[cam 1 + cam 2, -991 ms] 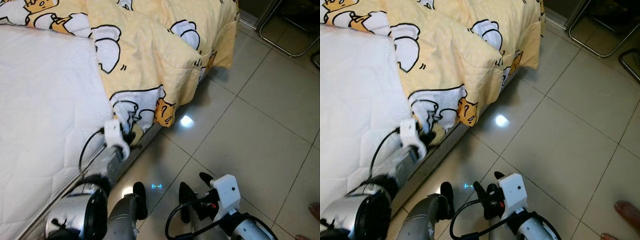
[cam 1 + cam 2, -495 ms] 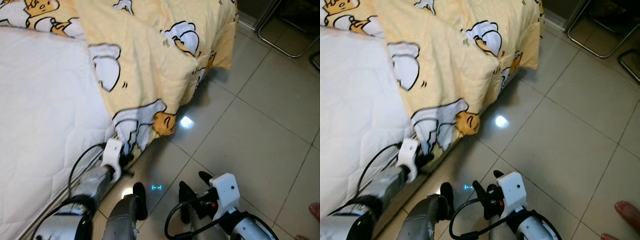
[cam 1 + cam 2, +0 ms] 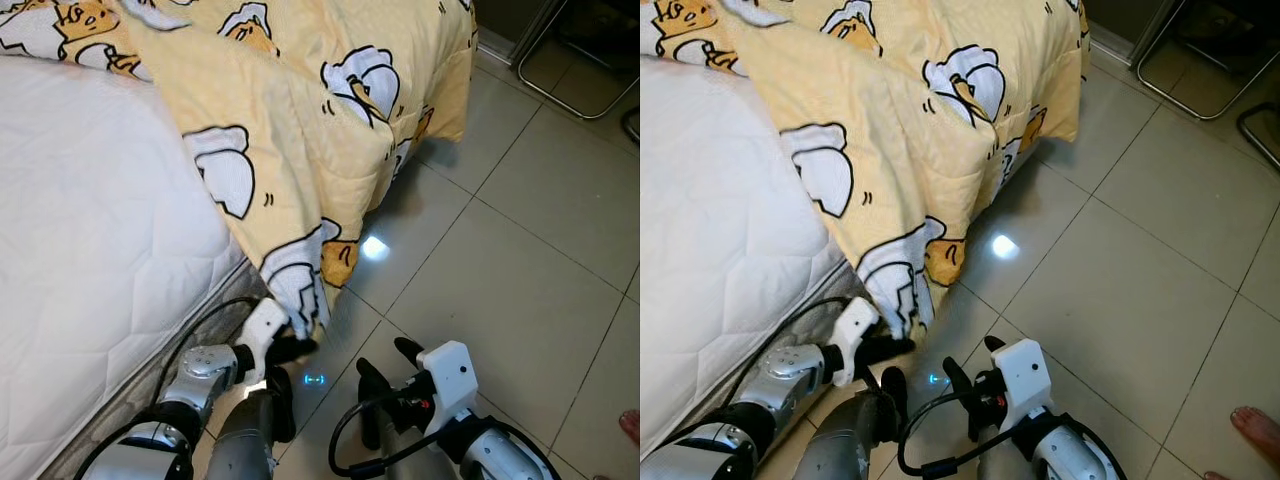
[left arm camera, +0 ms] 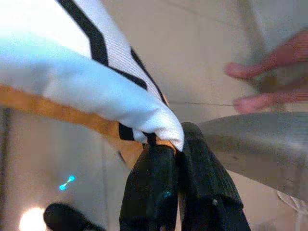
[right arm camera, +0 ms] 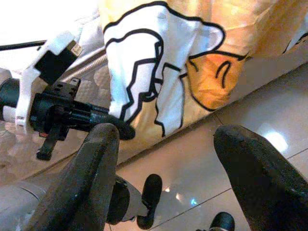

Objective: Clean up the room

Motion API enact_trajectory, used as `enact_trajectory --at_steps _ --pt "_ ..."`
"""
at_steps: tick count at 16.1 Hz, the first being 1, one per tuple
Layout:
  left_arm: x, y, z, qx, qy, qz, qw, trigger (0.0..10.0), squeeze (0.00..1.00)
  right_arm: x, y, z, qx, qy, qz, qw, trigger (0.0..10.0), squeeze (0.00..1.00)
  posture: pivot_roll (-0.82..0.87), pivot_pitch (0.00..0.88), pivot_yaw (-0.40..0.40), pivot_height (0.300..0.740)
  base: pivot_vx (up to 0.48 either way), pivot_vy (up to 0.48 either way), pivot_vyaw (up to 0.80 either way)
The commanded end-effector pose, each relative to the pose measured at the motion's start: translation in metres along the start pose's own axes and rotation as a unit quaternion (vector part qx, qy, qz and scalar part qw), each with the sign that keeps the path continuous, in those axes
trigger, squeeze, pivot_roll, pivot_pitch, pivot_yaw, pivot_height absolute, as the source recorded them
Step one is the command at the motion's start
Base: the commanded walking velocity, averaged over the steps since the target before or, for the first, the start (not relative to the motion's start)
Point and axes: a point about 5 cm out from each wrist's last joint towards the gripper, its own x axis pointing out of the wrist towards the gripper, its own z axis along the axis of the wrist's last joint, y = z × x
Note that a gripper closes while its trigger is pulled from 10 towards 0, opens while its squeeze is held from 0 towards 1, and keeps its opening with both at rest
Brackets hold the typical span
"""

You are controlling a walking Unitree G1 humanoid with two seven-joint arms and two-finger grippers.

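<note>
Blanket point(image 3: 300, 130) corner pinched in your left gripper point(image 3: 298, 345).
Your right gripper point(image 3: 385, 370) hangs beside it with fingers spread, grasping nothing, above the tiled floor point(image 3: 520, 260).

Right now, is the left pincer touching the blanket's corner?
Touching. The left wrist view shows the left pincer shut on the blanket corner, fabric pinched between its fingers.
</note>
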Motion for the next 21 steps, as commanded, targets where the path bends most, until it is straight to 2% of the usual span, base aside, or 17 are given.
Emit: enact_trajectory --at_steps 1,2,3,6,7,9,10,12,14,16,18,20,21 --pt "0.000 -0.015 -0.016 -0.006 0.022 -0.060 0.998 0.0 0.00 -0.003 0.003 -0.007 0.011 0.016 0.009 1.000 10.0 0.00 -0.23 0.349 0.011 0.740 0.000 0.000 0.00" --pt "0.001 -0.019 -0.017 0.001 0.026 -0.083 0.996 0.0 0.00 -0.003 0.003 -0.007 0.011 0.016 0.011 1.000 10.0 0.00 -0.23 0.349 0.011 0.740 0.000 0.000 0.00" --pt "0.001 -0.028 -0.021 0.013 0.037 -0.129 0.991 0.0 0.00 -0.002 0.003 -0.007 0.011 0.017 0.012 1.000 10.0 0.00 -0.23 0.349 0.011 0.740 0.000 0.000 0.00" --pt "0.003 -0.052 -0.031 0.044 0.057 -0.226 0.971 0.0 0.00 -0.002 0.003 -0.007 0.012 0.019 0.018 1.000 10.0 0.00 -0.23 0.346 0.010 0.740 0.000 0.000 0.00" --pt "0.005 -0.065 -0.034 0.056 0.054 -0.260 0.963 0.0 0.00 -0.001 0.004 -0.007 0.012 0.019 0.019 1.000 10.0 0.00 -0.23 0.345 0.010 0.740 0.000 0.000 0.00" --pt "0.007 -0.074 -0.036 0.062 0.050 -0.280 0.957 0.0 0.00 -0.001 0.004 -0.007 0.013 0.020 0.021 0.999 10.0 0.00 -0.23 0.344 0.010 0.740 0.000 0.000 0.00" --pt "0.009 -0.086 -0.038 0.064 0.046 -0.306 0.949 0.0 0.00 -0.002 0.005 -0.008 0.014 0.021 0.023 0.999 10.0 0.00 -0.23 0.344 0.010 0.740 0.000 0.000 0.00" --pt "0.019 -0.122 -0.030 0.064 0.009 -0.370 0.927 0.0 0.00 -0.003 0.006 -0.010 0.015 0.023 0.027 0.999 10.0 0.00 -0.23 0.345 0.010 0.740 0.000 0.000 0.00" --pt "0.028 -0.142 -0.019 0.062 -0.023 -0.388 0.919 0.0 0.00 -0.003 0.006 -0.010 0.015 0.024 0.029 0.999 10.0 0.00 -0.23 0.343 0.010 0.740 0.000 0.000 0.00" --pt "0.036 -0.146 -0.011 0.064 -0.038 -0.373 0.925 0.0 0.00 -0.002 0.006 -0.010 0.015 0.024 0.030 0.999 10.0 0.00 -0.23 0.341 0.010 0.740 0.000 0.000 0.00" --pt "0.041 -0.137 -0.008 0.075 -0.030 -0.317 0.945 0.0 0.00 -0.001 0.005 -0.010 0.015 0.024 0.030 0.999 10.0 0.00 -0.23 0.334 0.014 0.740 0.000 0.000 0.00" --pt "0.040 -0.135 -0.006 0.075 -0.023 -0.311 0.947 0.0 0.00 0.000 0.005 -0.010 0.014 0.024 0.030 0.999 10.0 0.00 -0.23 0.325 0.017 0.740 0.000 0.000 0.00" --pt "0.044 -0.133 -0.008 0.095 0.003 -0.287 0.953 4.2 0.00 0.001 0.005 -0.010 0.013 0.023 0.031 0.999 10.0 0.00 -0.23 0.321 0.018 0.740 0.000 0.000 0.00"
